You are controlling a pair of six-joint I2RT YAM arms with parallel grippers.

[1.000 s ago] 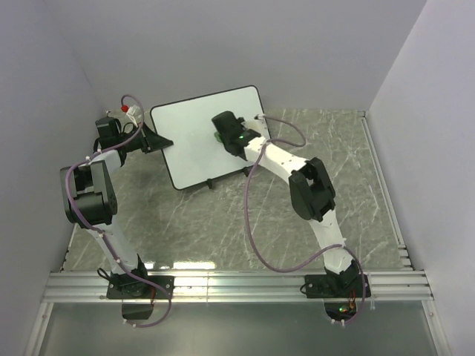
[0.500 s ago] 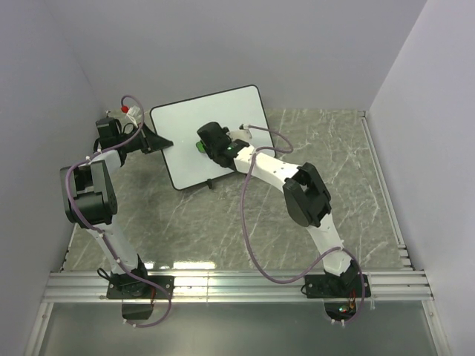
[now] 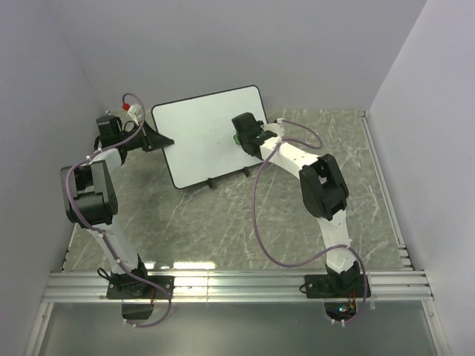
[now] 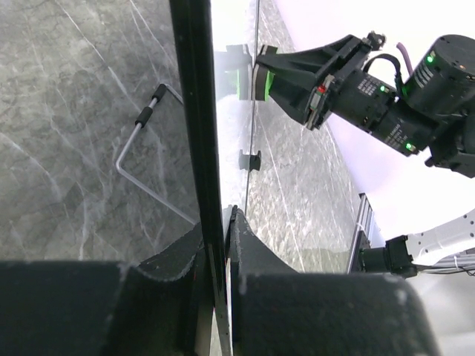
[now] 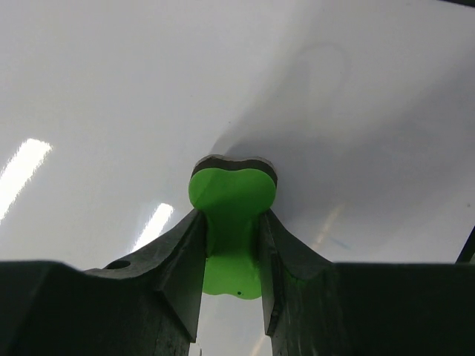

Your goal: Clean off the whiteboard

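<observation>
The whiteboard (image 3: 200,141) stands tilted on its two black feet at the back of the table, and its white face looks free of marks. My left gripper (image 3: 157,141) is shut on the board's left black frame edge (image 4: 194,133). My right gripper (image 3: 239,136) is shut on a green eraser (image 5: 231,215) and presses its dark pad against the board's face (image 5: 111,89), right of the middle. The eraser also shows in the left wrist view (image 4: 261,80), against the board.
The board's wire stand (image 4: 141,148) rests on the grey marble-patterned table (image 3: 326,163). Walls close in at the back and both sides. A metal rail (image 3: 237,285) runs along the near edge by the arm bases.
My right gripper swept the eraser left across the board, then back to the right, now further right than a second ago. The left gripper has kept its hold on the frame.
</observation>
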